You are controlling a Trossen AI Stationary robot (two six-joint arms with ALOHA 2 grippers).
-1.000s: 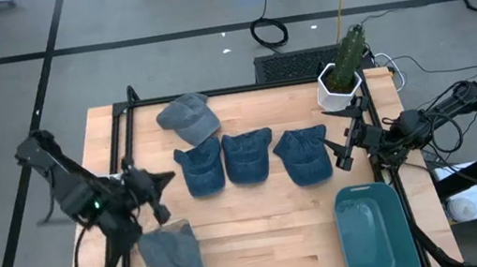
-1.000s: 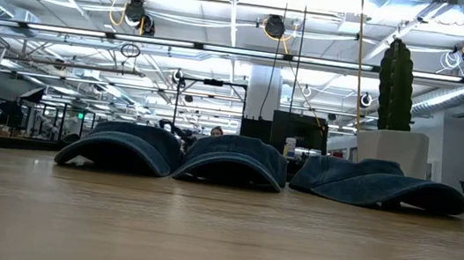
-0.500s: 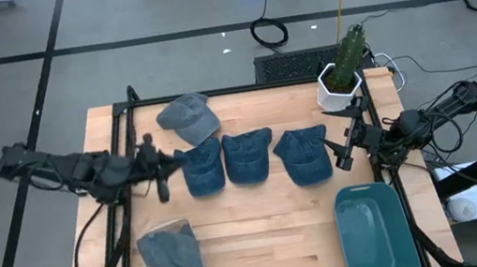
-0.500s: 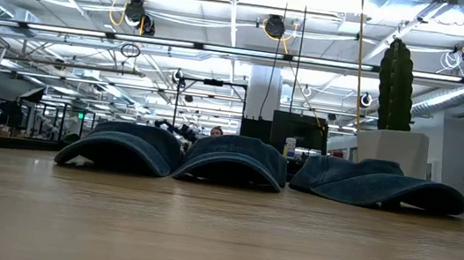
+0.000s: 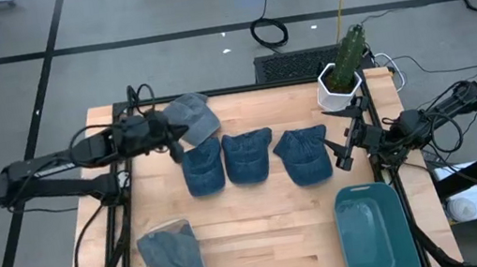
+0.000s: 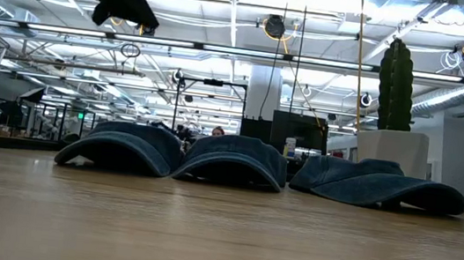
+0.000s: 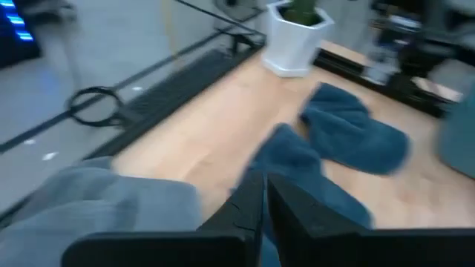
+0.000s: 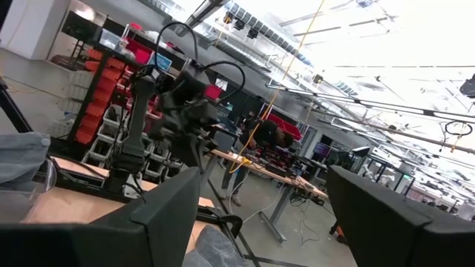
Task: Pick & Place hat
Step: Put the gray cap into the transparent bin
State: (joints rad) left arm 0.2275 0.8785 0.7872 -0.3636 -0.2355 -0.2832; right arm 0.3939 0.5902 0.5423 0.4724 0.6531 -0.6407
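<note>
Three dark blue hats lie brim-down in a row at mid-table: left [image 5: 201, 167], middle [image 5: 248, 156], right [image 5: 303, 155]. A grey hat [image 5: 189, 117] lies near the far edge, and another grey hat [image 5: 172, 257] sits in a clear container at the near left. My left gripper [image 5: 174, 149] is shut and hangs high over the table between the far grey hat [image 7: 96, 200] and the left blue hat, touching nothing. In the low view it [image 6: 118, 14] shows well above the hats. My right gripper [image 5: 341, 151] waits open at the table's right edge, tipped up.
A teal bin [image 5: 376, 231] stands at the near right. A cactus in a white pot [image 5: 342, 75] stands at the far right. Black frame rails run along the left edge [image 5: 121, 170] and the right edge. Bare wood lies between the hat row and the near edge.
My left gripper has swung from beside the clear container at the near left toward the far edge and a little to the right. It has rolled on the way and stayed shut, and now hangs between the far grey hat and the left blue hat. The hats have not moved.
</note>
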